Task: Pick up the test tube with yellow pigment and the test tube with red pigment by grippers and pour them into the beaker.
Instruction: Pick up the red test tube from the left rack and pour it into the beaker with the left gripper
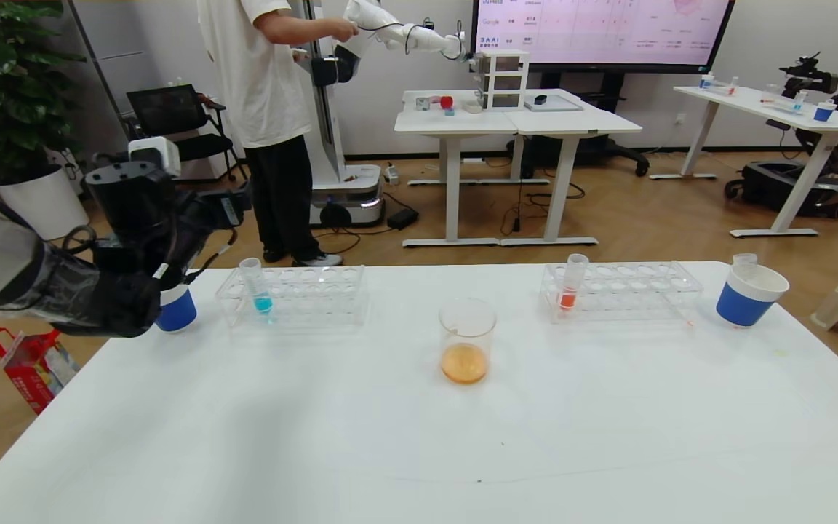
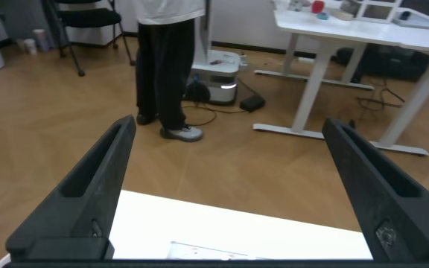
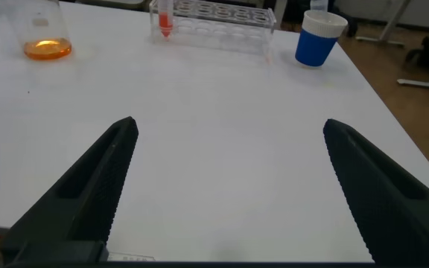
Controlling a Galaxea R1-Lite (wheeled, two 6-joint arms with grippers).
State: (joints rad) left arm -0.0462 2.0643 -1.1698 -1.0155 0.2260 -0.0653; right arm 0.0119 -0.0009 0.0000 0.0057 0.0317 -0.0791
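The beaker [image 1: 467, 342] stands mid-table with orange liquid in its bottom; it also shows in the right wrist view [image 3: 42, 30]. A tube with red-orange liquid [image 1: 572, 284] stands upright in the right rack [image 1: 630, 291], also in the right wrist view [image 3: 164, 18]. No tube with yellow liquid shows. My left gripper [image 1: 233, 211] hangs above the table's far left corner, open and empty [image 2: 229, 138]. My right gripper [image 3: 229, 130] is open and empty low over the table's near right part, outside the head view.
A blue-liquid tube [image 1: 255, 285] stands in the left rack [image 1: 310, 295]. A blue paper cup [image 1: 175, 309] sits under my left gripper. Another cup [image 1: 746, 298] at far right holds an empty clear tube [image 1: 744, 258]. A person stands beyond the table.
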